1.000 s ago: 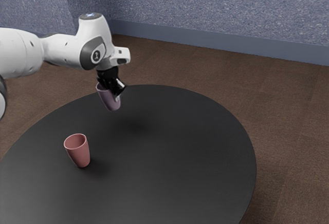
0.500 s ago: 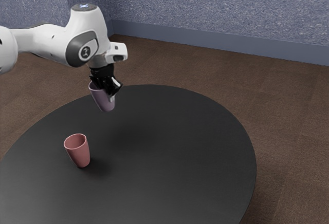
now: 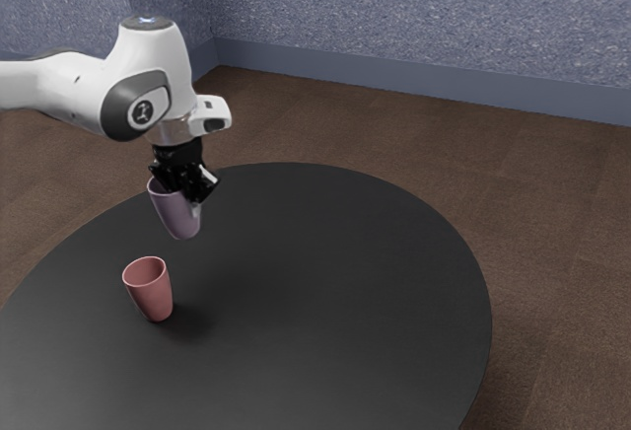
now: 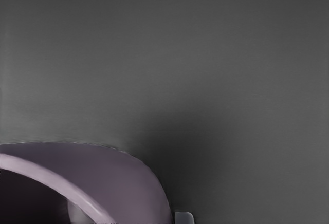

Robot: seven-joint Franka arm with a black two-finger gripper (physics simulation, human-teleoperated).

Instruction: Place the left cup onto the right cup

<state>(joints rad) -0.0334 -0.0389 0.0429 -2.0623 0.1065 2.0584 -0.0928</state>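
The white jointed robot arm (image 3: pixel 89 95) reaches in from the exterior view's left, its last link bent downward so that the black two-finger end effector (image 3: pixel 187 191) points down at the round matte-black bench (image 3: pixel 345 282). The end effector is closed to a narrow gap on the rim wall of a pale lilac tapered cup (image 3: pixel 175 215), which hangs tilted in the air, mouth up toward the hand and base lower. This held cup is above and slightly toward the exterior view's right of a pink tapered cup (image 3: pixel 150 290), clear of it with open air between them. The pink cup stands upright on the bench with its mouth open to the top, set in from the bench's rim. From the pink cup toward the exterior view's right, the bench top runs bare up to its curved edge. In the wrist view the lilac cup's rim (image 4: pixel 103 183) curves close under the hand over the dark bench top (image 4: pixel 205 54). Beyond the bench lie a brown carpeted floor (image 3: pixel 513 203) and a speckled blue-grey wall (image 3: pixel 394 6).
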